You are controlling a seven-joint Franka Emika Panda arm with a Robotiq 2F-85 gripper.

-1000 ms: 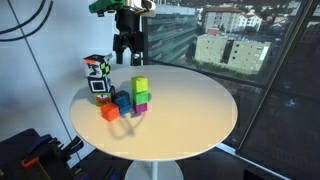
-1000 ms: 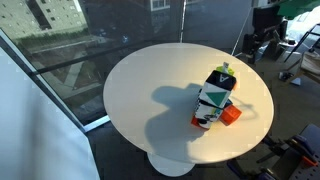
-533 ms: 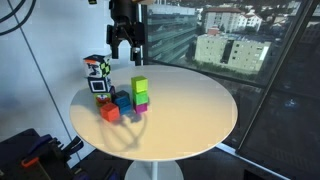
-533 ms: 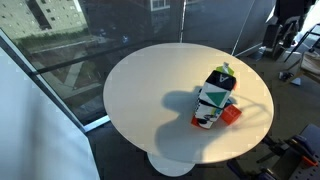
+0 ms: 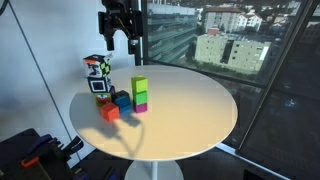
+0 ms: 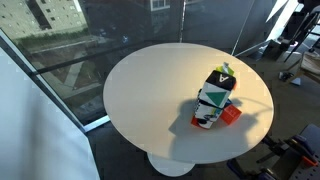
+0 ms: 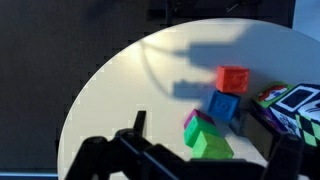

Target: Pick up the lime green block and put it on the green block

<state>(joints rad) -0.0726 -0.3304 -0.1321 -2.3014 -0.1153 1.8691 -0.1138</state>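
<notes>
Claw (image 5: 119, 40) high over the round white table (image 5: 190, 120), released, fingers apart, gripping nothing. Well below it, topping a small stack on the tabletop: lime green block (image 5: 139, 84), resting on the green block (image 5: 140, 95), that one on a magenta block (image 5: 141, 105). Just beside the stack: blue block (image 5: 122, 100), red block (image 5: 109, 112), stacked patterned cubes (image 5: 96, 75). Behind, glass wall (image 5: 280, 70), buildings (image 5: 225, 48) outside.
</notes>
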